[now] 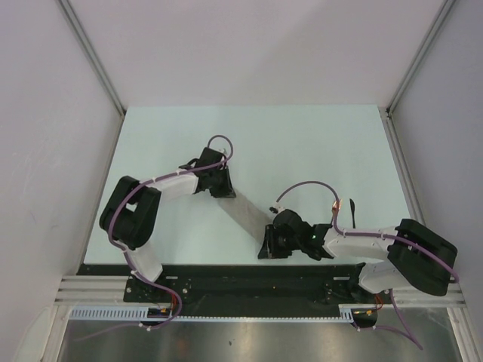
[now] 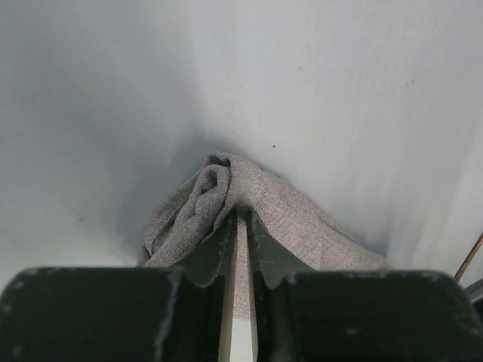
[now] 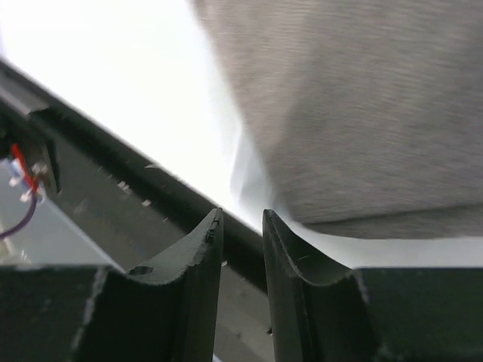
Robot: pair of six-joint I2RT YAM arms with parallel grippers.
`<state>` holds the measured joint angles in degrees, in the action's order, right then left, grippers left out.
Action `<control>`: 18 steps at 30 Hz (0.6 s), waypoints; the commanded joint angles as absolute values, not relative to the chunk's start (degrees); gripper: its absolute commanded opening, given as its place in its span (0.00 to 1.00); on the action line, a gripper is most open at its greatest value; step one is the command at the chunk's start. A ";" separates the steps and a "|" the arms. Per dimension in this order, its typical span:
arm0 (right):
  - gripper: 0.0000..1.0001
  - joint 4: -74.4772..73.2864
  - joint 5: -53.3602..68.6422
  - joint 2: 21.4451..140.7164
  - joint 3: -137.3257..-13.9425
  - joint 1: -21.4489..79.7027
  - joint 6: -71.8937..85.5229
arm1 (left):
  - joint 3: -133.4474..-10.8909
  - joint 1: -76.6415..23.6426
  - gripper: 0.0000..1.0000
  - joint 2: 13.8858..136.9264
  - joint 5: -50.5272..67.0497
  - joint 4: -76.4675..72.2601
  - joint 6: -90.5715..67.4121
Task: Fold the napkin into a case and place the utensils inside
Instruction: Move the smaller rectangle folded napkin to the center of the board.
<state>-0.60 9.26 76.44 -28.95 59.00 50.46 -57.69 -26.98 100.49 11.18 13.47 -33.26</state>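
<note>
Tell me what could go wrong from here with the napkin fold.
1. The left gripper pinches a bunched wad of the napkin, so the fold may come out crumpled rather than flat.
2. The right gripper has its jaws slightly apart with no cloth visible between them, so that end may sag or shift.
3. The fork lies right beside the right arm and might get knocked.
</note>
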 commanded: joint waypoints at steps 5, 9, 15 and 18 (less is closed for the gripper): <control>0.32 3.16 -4.30 78.48 -26.37 57.05 56.16 | -60.38 -26.81 0.32 90.19 8.09 13.00 -32.26; 0.32 2.29 -5.18 79.54 -27.86 51.35 53.27 | -61.08 -26.81 0.36 84.29 7.99 16.77 -31.12; 0.33 3.77 -1.68 88.91 -36.97 37.37 38.43 | -63.02 -26.81 0.39 84.02 11.86 19.78 -30.32; 0.34 1.85 1.30 97.95 -48.28 30.51 30.95 | -65.99 -26.98 0.40 87.88 14.94 21.52 -29.27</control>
